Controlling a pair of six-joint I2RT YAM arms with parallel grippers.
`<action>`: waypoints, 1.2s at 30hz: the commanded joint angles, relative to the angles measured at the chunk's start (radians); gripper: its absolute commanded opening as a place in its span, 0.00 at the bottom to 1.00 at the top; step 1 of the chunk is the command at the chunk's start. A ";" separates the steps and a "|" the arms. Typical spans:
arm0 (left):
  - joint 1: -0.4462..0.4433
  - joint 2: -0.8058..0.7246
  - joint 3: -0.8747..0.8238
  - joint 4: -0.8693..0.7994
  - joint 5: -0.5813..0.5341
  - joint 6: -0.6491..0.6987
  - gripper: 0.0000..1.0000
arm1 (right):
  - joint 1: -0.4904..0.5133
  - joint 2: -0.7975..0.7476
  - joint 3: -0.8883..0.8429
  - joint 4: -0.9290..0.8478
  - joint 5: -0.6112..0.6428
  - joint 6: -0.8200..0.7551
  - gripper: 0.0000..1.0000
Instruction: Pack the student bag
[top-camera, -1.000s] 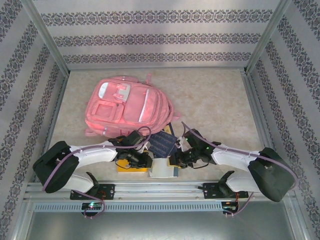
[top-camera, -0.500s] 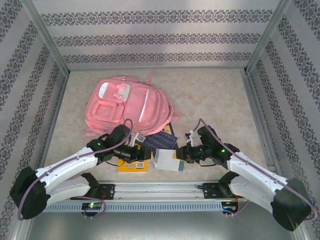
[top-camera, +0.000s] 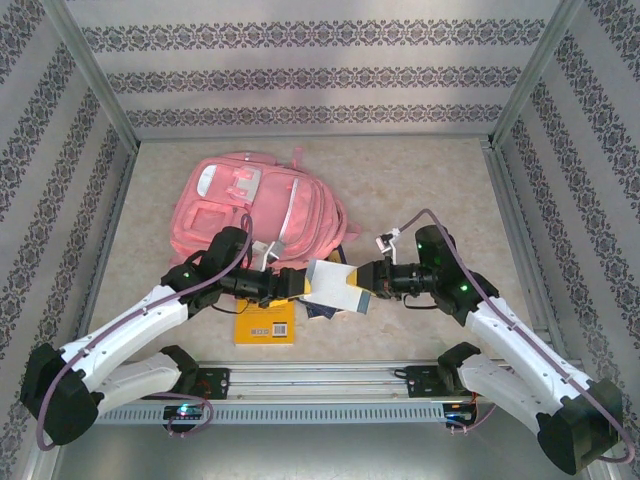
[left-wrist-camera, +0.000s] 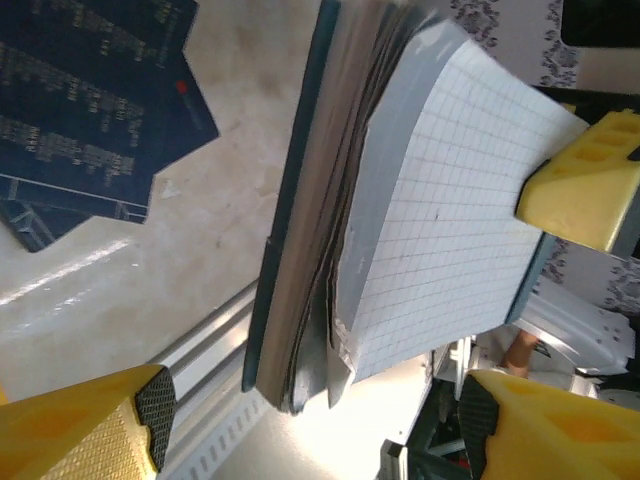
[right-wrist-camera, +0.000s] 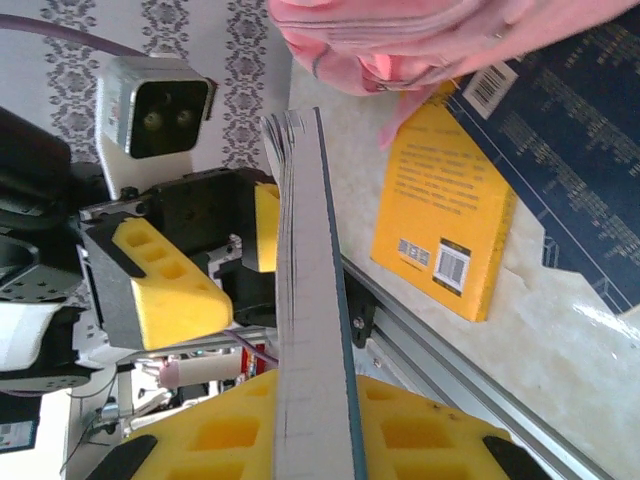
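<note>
The student bag (top-camera: 250, 205) is a big pink backpack lying flat at the back left of the table; its edge (right-wrist-camera: 400, 40) is in the right wrist view. My right gripper (top-camera: 368, 279) (right-wrist-camera: 315, 430) is shut on a notebook (top-camera: 335, 285) (right-wrist-camera: 310, 300) with grid pages and a teal cover, held edge-up above the table in front of the bag. My left gripper (top-camera: 292, 283) (left-wrist-camera: 315, 410) is open at the notebook's (left-wrist-camera: 430, 200) other end. Its yellow fingers (left-wrist-camera: 110, 430) stand either side of the pages without touching them.
A yellow book (top-camera: 265, 322) (right-wrist-camera: 445, 210) lies flat near the front rail, below the left gripper. A dark blue book (top-camera: 325, 308) (left-wrist-camera: 90, 100) (right-wrist-camera: 570, 130) lies under the notebook. The metal rail (top-camera: 320, 375) runs along the near edge, and patterned walls enclose the table.
The right gripper has lifted the notebook from beside the front rail and carried it back towards the bag. The left gripper has opened and swung up to the notebook's left end.
</note>
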 joint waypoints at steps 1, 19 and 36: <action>0.020 0.002 0.023 0.094 0.071 -0.031 0.74 | -0.012 0.000 0.046 0.092 -0.064 0.012 0.07; 0.113 0.068 -0.071 0.726 0.242 -0.358 0.39 | -0.011 0.029 0.099 0.184 -0.118 0.070 0.06; 0.157 0.085 -0.108 0.928 0.187 -0.422 0.00 | -0.010 0.070 0.075 0.421 -0.113 0.259 0.36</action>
